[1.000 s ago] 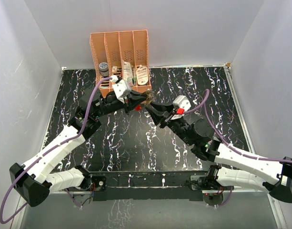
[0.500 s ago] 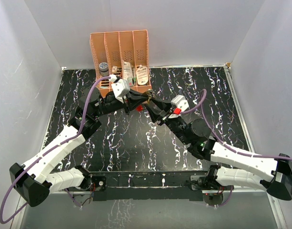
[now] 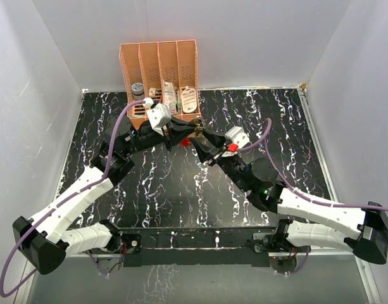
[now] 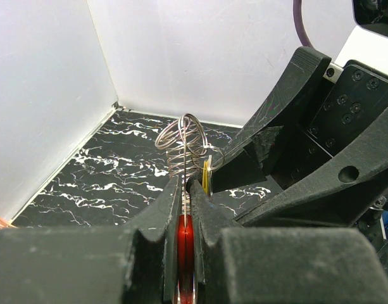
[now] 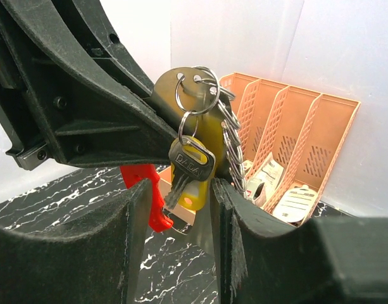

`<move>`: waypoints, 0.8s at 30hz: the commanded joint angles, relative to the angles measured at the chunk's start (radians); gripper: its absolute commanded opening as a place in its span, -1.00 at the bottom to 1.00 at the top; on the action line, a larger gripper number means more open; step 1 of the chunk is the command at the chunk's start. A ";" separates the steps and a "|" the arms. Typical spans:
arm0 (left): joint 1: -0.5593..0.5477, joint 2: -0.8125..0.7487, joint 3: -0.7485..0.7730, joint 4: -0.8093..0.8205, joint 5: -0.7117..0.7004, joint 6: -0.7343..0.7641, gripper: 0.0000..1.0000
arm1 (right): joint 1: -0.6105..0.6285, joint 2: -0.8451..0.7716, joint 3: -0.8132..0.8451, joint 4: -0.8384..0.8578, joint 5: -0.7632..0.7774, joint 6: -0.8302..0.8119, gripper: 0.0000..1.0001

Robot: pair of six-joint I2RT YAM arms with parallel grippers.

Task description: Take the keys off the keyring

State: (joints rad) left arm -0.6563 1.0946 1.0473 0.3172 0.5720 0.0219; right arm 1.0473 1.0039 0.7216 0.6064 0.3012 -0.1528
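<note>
Clearance: bare table [image 3: 181, 196] lies open on my near side and to the right, while the orange rack [image 3: 159, 69] stands just behind both grippers, at the back wall. My left gripper [image 4: 188, 190] is clenched on the red tag [image 4: 184, 244], edge-on, holding the keyring [image 4: 183, 149] off the table. Since a second ago my right gripper [image 5: 181, 187] has advanced and spread; its jaws flank the keys [image 5: 192, 168] unclamped. The keys hang with their long axis along my right fingers, blades toward the palm.

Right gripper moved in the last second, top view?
Yes. The right gripper has shifted slightly left, toward the orange rack.
</note>
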 commanded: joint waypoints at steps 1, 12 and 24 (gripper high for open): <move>-0.003 -0.012 0.011 0.042 0.026 -0.015 -1.00 | 0.003 -0.012 0.007 0.061 0.018 -0.012 -0.20; -0.003 -0.001 0.010 0.047 0.034 -0.018 -1.00 | 0.003 -0.031 0.069 0.043 -0.148 0.015 -0.21; -0.005 -0.012 0.000 0.063 0.050 -0.031 -1.00 | 0.003 0.017 0.086 0.070 -0.171 0.010 -0.27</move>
State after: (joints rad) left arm -0.6502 1.1015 1.0473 0.3447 0.5846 0.0059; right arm 1.0431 1.0130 0.7502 0.6044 0.2173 -0.1520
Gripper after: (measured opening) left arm 0.048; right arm 0.391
